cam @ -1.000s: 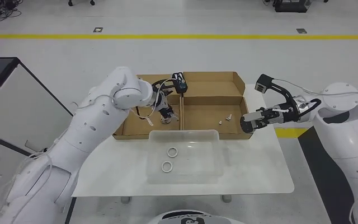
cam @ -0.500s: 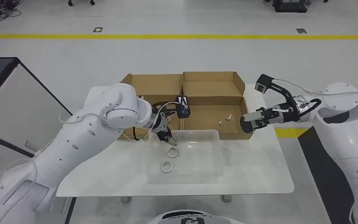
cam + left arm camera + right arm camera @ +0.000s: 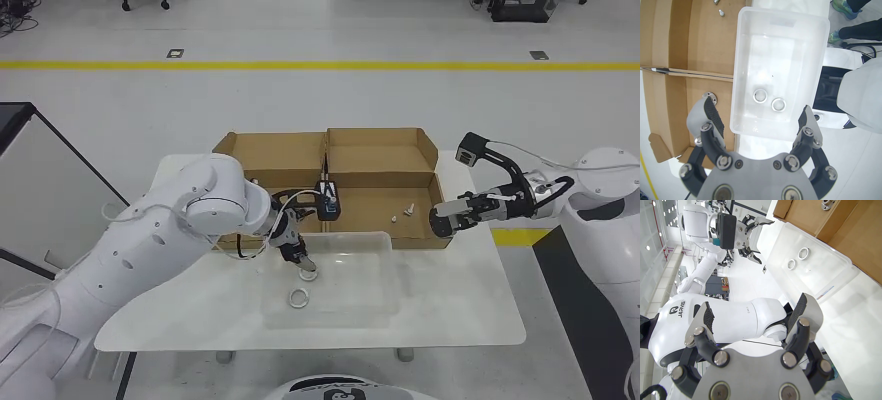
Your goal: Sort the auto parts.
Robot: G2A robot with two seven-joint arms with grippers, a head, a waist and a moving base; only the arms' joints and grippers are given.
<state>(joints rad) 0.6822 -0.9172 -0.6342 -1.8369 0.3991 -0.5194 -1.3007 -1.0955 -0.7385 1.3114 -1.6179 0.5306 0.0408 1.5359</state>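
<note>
Over the left end of the clear bin (image 3: 365, 290) on the white tabletop (image 3: 455, 290), the left arm (image 3: 215, 205) hangs with its jaws spread wide and nothing between them. Inside the bin, below those jaws, a metal ring (image 3: 760, 95) lies flat just beside a second ring (image 3: 779, 104), the two not touching. Just behind the bin stands a two-compartment cardboard box (image 3: 380, 150). Its left compartment has a flanged disc (image 3: 710, 95) on its floor, and its right compartment has small bolts (image 3: 407, 211). The right arm (image 3: 520, 200) sits at the box's right outer corner, its jaws also spread and empty.
</note>
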